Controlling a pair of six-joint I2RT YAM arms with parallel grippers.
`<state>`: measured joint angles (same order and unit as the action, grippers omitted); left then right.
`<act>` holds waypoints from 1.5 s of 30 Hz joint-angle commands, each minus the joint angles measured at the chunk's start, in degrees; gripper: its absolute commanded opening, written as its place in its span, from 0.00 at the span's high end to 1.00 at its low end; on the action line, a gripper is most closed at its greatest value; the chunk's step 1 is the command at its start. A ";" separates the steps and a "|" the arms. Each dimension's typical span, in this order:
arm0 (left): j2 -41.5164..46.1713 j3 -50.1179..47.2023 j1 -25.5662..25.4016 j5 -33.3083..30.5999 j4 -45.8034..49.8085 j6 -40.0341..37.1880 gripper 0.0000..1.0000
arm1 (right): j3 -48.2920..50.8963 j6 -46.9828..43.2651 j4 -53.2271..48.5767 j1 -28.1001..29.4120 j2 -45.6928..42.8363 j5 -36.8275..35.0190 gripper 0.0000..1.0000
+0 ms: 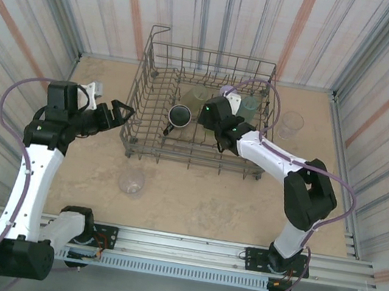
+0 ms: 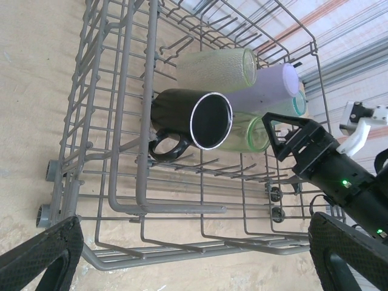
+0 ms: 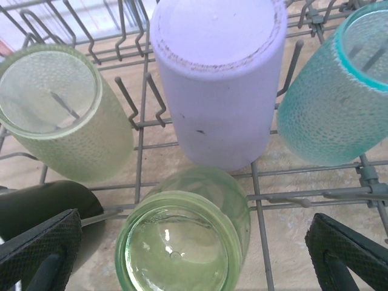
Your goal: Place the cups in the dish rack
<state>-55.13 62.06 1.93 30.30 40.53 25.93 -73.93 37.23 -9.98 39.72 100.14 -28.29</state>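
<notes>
The grey wire dish rack [image 1: 145, 92] stands at the back middle of the table. Inside it are a dark handled mug [image 1: 178, 117], an olive-yellow cup [image 3: 60, 109], a lavender cup [image 3: 218, 79], a teal cup [image 3: 339, 91] and a bright green cup [image 3: 182, 236], base towards the camera. My right gripper [image 3: 194, 254] is open inside the rack, its fingers wide apart on either side of the green cup without touching it. My left gripper [image 1: 120, 113] hangs open outside the rack's left wall [image 2: 121, 151], holding nothing. In the left wrist view the mug [image 2: 194, 121] lies tilted on the tines.
One clear cup [image 1: 131, 180] stands on the tan table in front of the rack, near the left arm. Another clear cup [image 1: 291, 123] stands to the right of the rack. Striped walls close in the table on three sides.
</notes>
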 commanded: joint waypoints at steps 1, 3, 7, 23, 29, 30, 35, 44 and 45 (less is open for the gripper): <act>1.76 0.28 0.43 -0.61 1.38 0.95 0.01 | 0.54 2.25 -2.67 -0.55 -3.85 0.92 0.01; 2.25 -0.09 0.52 -0.32 1.80 1.53 0.01 | 1.47 2.61 -2.89 -0.67 -5.52 1.63 0.01; 3.08 -1.49 0.46 0.10 3.07 2.56 0.01 | 3.71 2.82 -3.62 -0.66 -8.92 2.44 0.01; 10.91 -2.76 -9.02 -15.64 12.27 8.33 0.01 | 16.85 6.17 -6.19 -0.18 -27.31 6.66 0.01; 13.53 -4.07 -16.66 -22.31 16.30 11.91 0.01 | 21.65 7.10 -6.55 0.14 -34.43 6.40 0.01; 14.04 -4.53 -17.65 -22.92 16.57 12.61 0.01 | 22.22 7.15 -6.65 0.22 -35.34 6.34 0.01; 16.27 -7.40 -23.66 -26.71 17.39 17.22 0.01 | 23.94 6.73 -7.78 0.21 -38.46 6.86 0.01; 15.70 -11.87 -33.48 -33.41 16.87 22.85 0.01 | 25.40 6.59 -10.06 0.22 -40.62 8.37 0.01; 15.37 -12.36 -34.82 -34.52 16.48 23.42 0.01 | 25.80 6.72 -10.15 0.19 -41.09 8.37 0.01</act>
<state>-39.16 50.92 -30.35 0.84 56.77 46.04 -49.47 43.09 -18.06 39.51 61.01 -20.60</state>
